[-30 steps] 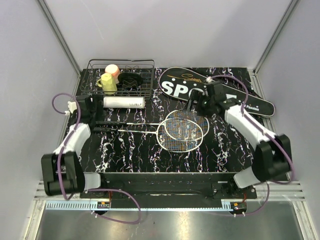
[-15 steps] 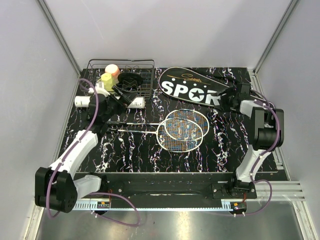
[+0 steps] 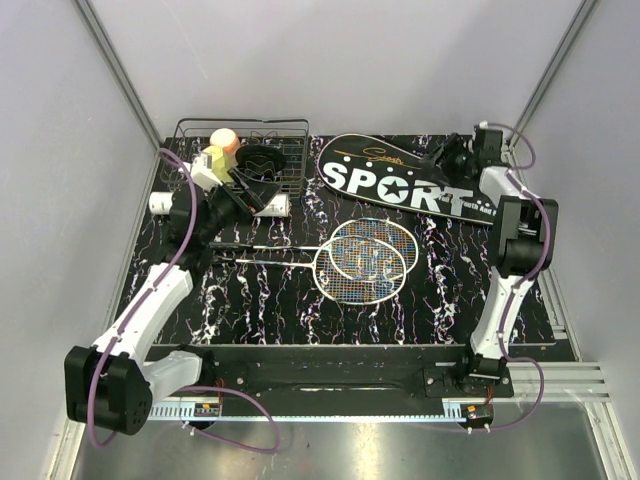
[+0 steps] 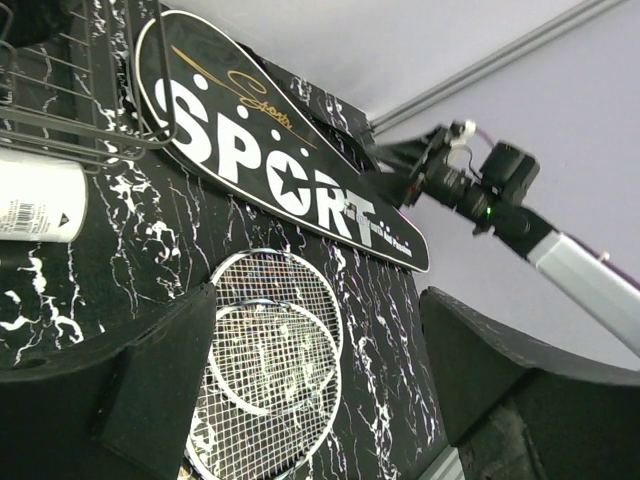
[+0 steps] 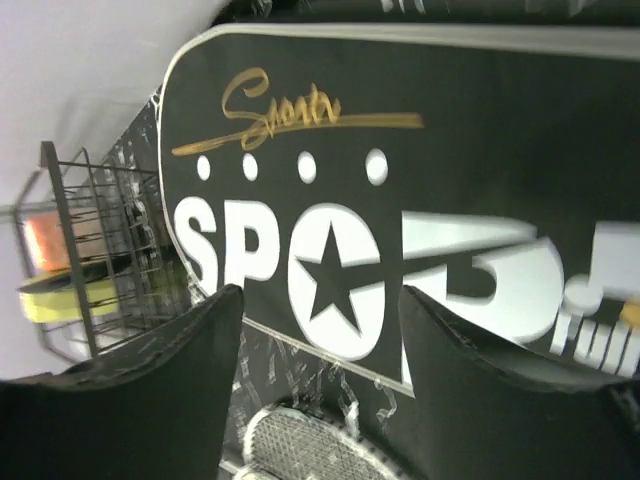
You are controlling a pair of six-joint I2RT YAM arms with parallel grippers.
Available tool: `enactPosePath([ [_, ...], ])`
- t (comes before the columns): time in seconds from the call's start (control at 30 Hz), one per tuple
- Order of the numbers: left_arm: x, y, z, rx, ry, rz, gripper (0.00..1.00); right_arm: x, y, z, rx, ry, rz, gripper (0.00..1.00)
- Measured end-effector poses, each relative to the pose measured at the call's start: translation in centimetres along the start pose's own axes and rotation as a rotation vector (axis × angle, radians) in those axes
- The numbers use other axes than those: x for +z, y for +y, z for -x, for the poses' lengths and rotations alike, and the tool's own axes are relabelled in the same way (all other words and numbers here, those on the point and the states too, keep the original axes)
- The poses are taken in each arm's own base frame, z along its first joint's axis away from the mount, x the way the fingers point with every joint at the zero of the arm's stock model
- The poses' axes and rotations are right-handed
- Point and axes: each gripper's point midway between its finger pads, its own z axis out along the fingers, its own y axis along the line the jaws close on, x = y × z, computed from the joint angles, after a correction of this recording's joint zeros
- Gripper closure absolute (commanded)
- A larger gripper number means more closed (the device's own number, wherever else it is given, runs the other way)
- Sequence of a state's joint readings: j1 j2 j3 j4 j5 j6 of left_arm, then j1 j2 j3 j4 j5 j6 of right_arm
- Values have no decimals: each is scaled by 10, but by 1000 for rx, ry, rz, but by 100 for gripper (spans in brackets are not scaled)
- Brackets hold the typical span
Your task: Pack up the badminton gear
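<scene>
The left gripper (image 4: pixel 316 325) hangs with its jaws apart and nothing between them, just in front of the wire basket (image 3: pixel 290 128) and over the white tube (image 3: pixel 163 203). The right gripper (image 5: pixel 320 300), likewise spread and empty, hovers by the far edge of the black SPORT bag (image 3: pixel 395 180). Two rackets (image 3: pixel 370 262) lie mid-surface (image 3: pixel 300 315) with heads overlapping, near the bag.

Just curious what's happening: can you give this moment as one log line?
left end effector: open, empty, near wire basket | right end effector: open, empty, by SPORT bag | rackets: on table, unpacked
</scene>
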State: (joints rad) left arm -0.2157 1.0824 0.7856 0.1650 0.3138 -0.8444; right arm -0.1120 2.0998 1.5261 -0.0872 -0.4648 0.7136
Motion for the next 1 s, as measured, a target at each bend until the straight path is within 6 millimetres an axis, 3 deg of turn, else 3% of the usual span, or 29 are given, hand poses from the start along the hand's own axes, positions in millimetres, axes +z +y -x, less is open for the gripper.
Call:
enactPosePath([
  [0.13,3,-3,-5,8,31,-28,10,7,14,41,-288,-36,-18,17],
  [0.23,6,-5,-11,27,54,-35,8,15,5,67,-468,-55,-99,12],
  [0.33,10,-14,-21,59,92,-62,7,31,-17,87,-624,-42,-193,11],
  [0.6,13,-29,-35,99,150,-121,7,58,-85,69,-832,162,-308,11],
  [0.73,16,-27,-39,97,166,-122,7,55,-83,71,-889,183,-292,11],
  [1.0,22,-18,-48,85,203,-107,7,56,-87,69,-927,212,-288,0],
])
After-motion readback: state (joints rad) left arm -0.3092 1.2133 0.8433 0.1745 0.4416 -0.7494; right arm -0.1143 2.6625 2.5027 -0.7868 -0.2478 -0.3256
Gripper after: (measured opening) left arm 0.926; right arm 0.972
